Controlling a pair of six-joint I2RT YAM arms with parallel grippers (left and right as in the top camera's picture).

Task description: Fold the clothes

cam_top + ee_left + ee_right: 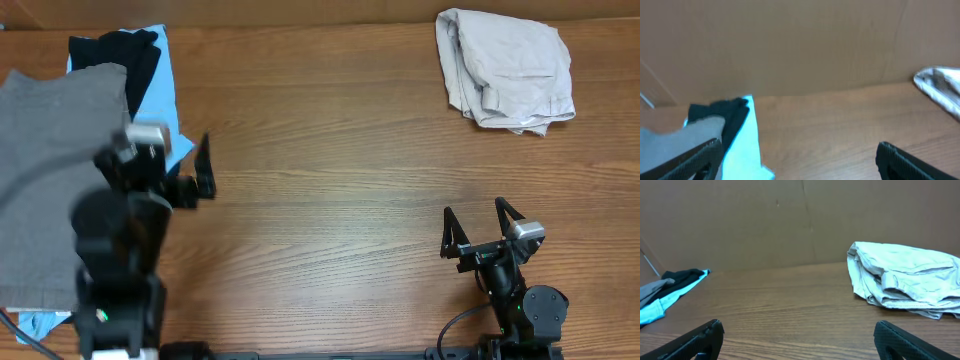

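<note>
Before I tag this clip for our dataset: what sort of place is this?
Probably a robotics test bench: two robot arms at a wooden table, a cardboard backdrop, clothes laid out.

Four garments are counted on one counter (330,190): one beige shorts (505,70) at two o'clock; one grey garment (50,170), one black garment (130,52) and one light-blue garment (160,90) at ten o'clock. Two hands are counted: left hand (799,145), right hand (473,215).

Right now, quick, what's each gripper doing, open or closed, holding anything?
Left gripper: open, holding nothing.
Right gripper: open, holding nothing.
</note>
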